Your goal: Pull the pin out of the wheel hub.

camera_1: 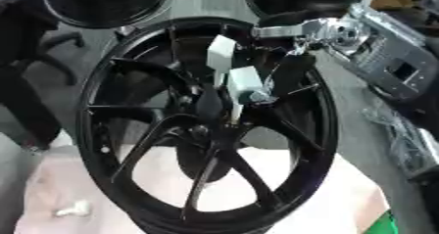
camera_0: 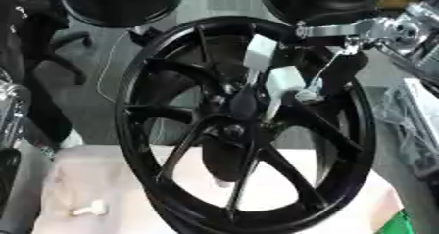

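Right now you cannot pick the pin out with any certainty: at the hub (camera_0: 233, 130), in the middle of the wheel (camera_1: 202, 125), there are two white blocks beside a dark knot where the spokes meet, and a short pale rod (camera_1: 235, 114) runs down toward it from each block. Whether either rod is the pin itself is not clear.

The wheel is black, stands upright and slightly tilted, and fills most of both views. Its lower rim sits over a pale cloth-covered surface (camera_0: 103, 179). Through the spokes you see the same pale surface behind it.

Your right hand (camera_1: 236, 79) reaches in from the upper right, across the rim and in front of the spokes. Its silver and dark fingers reach toward the white blocks at the hub, close to the rods, but you cannot tell whether they are curled round anything or just resting there. The silver wrist joint (camera_1: 330, 31) shows just outside the rim at the upper right.

The fingers of your left hand just show at the top left corner of the left eye's view.

On the cloth at the lower left lies a small white object (camera_0: 90, 208), well apart from the wheel. A green edge (camera_0: 416, 224) shows at the lower right corner. Another dark tyre (camera_0: 120, 0) is at the top left, beyond the wheel.
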`<action>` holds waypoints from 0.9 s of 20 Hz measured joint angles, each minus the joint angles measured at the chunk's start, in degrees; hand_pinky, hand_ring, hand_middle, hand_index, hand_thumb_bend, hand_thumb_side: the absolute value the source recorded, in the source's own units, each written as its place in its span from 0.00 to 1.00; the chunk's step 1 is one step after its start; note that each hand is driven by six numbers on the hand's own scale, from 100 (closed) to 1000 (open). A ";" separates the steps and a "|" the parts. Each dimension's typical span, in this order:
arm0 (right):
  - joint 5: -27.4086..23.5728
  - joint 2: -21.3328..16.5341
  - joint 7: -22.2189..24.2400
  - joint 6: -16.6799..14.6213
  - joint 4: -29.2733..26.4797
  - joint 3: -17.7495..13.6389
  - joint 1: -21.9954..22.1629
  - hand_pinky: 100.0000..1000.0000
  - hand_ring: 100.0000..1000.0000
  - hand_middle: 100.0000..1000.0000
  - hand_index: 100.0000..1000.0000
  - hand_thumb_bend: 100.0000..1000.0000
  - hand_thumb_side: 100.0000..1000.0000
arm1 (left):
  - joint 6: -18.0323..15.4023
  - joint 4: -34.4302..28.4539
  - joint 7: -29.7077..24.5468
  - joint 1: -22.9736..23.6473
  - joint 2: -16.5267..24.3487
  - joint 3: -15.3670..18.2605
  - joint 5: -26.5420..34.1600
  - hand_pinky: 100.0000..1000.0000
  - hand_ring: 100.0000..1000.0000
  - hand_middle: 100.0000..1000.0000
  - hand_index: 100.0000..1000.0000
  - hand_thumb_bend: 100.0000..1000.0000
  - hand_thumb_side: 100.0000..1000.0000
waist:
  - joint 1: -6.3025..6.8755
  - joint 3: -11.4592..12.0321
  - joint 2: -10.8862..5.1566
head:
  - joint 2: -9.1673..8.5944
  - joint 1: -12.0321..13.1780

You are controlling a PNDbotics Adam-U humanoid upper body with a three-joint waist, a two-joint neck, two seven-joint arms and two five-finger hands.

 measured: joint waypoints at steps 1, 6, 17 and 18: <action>-0.02 0.00 -0.21 0.07 -0.12 0.00 0.00 0.69 0.55 0.51 0.56 0.16 0.11 | 0.00 0.00 -0.01 0.00 0.00 0.00 0.00 0.66 0.72 0.63 0.61 0.28 0.52 | -0.03 0.00 0.00 | 0.00 0.00; 0.15 -0.01 -0.65 -0.12 -0.41 0.00 0.00 0.68 0.52 0.45 0.54 0.03 0.11 | 0.00 0.00 -0.02 0.00 -0.01 -0.01 0.00 0.66 0.72 0.63 0.61 0.28 0.52 | -0.10 0.08 0.00 | 0.00 0.00; 0.63 -1.79 -1.46 -0.93 -3.08 -2.36 0.97 0.68 0.49 0.42 0.51 0.06 0.04 | 0.01 0.00 -0.04 0.00 -0.01 -0.01 0.00 0.66 0.72 0.63 0.61 0.27 0.52 | -0.22 0.00 -0.01 | 0.00 -0.01; 0.43 -2.46 -1.65 -0.96 -3.81 -3.10 1.19 0.68 0.49 0.42 0.51 0.06 0.03 | 0.01 0.00 -0.04 0.00 -0.01 -0.01 0.00 0.66 0.72 0.63 0.61 0.27 0.52 | -0.22 -0.05 -0.01 | 0.00 0.00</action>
